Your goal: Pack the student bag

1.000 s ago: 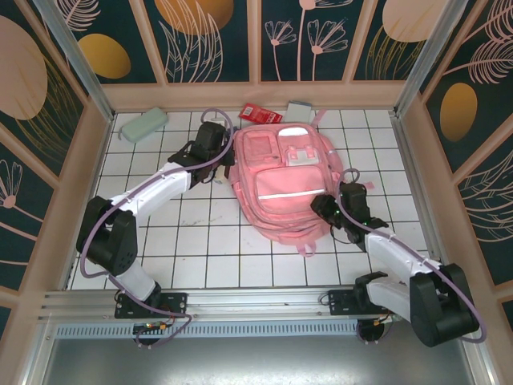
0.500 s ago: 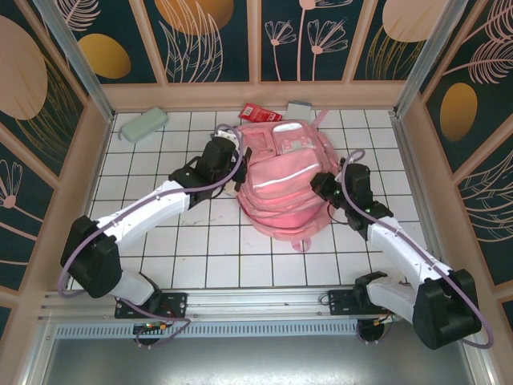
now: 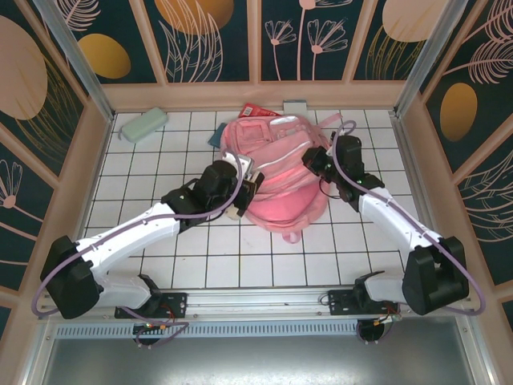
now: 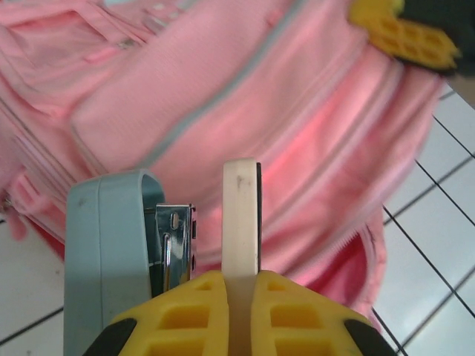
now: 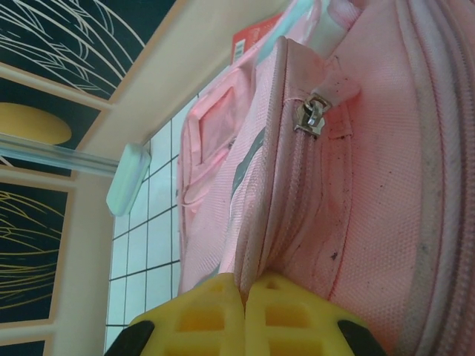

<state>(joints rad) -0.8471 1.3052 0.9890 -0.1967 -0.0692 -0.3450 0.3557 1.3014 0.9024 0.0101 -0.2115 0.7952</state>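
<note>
The bag sat bunched at the far edge of the table, insides partly showing. Wrist views showed the right claw pinching a bag seam and the left claw clamping a white slab.

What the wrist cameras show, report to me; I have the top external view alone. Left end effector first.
Observer: The left end effector is shut on a thin cream flat slab; a pale blue casing with a metal insert sits beside it.
Operator: Now the right one.
Observer: The right end effector pinches a fold of the large soft pink fabric backpack beside a zip seam.
Operator: Locate the zip pull.
Observer: The small metal zip pull lies along that seam, clear of the grip.
</note>
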